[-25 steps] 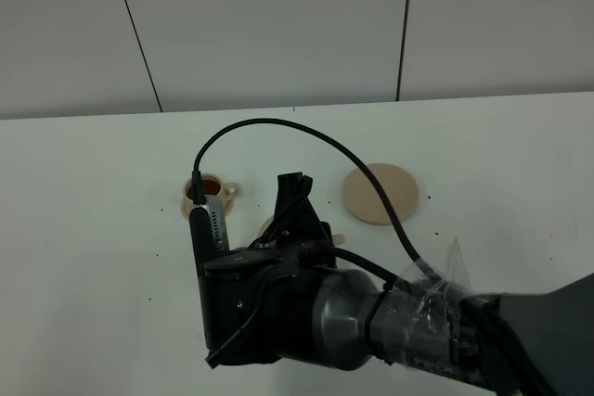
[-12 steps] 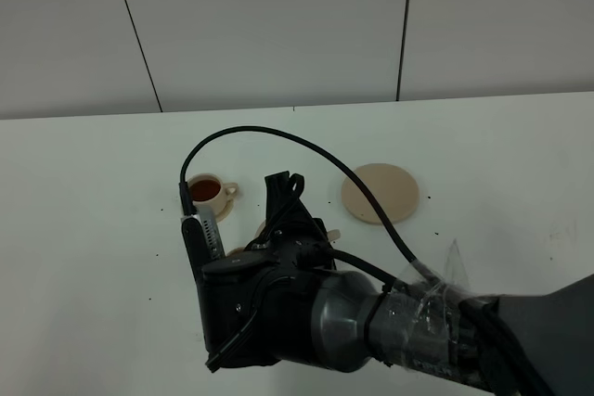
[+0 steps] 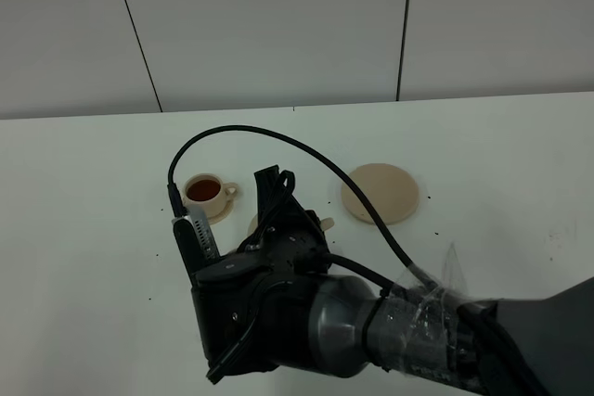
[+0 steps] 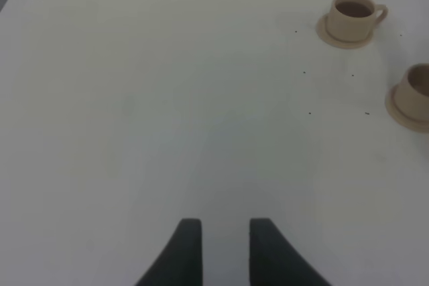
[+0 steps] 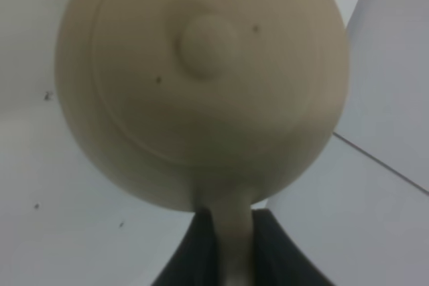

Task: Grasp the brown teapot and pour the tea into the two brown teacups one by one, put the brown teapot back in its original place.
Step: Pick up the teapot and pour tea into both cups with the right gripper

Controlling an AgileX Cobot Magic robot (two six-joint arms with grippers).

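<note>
My right gripper (image 5: 231, 252) is shut on the loop handle of the brown teapot (image 5: 201, 78) and holds it in the air; the right wrist view faces its domed knobbed lid. In the high view my right arm (image 3: 306, 312) hides most of the teapot. One brown teacup (image 3: 204, 192) stands on its saucer with dark tea in it and also shows in the left wrist view (image 4: 353, 17). The second teacup (image 4: 417, 92) stands on its saucer; in the high view the arm hides it. The wide flat saucer (image 3: 380, 193) lies bare. My left gripper (image 4: 224, 246) is open and empty.
The white table (image 3: 83, 229) carries small dark specks near the cups. A white panelled wall (image 3: 278, 25) stands behind the table. My right arm's black cable (image 3: 278, 136) arcs over the cups.
My right arm with the teapot has shifted left and a little nearer. The filled teacup, partly covered by the arm's cable before, now shows whole.
</note>
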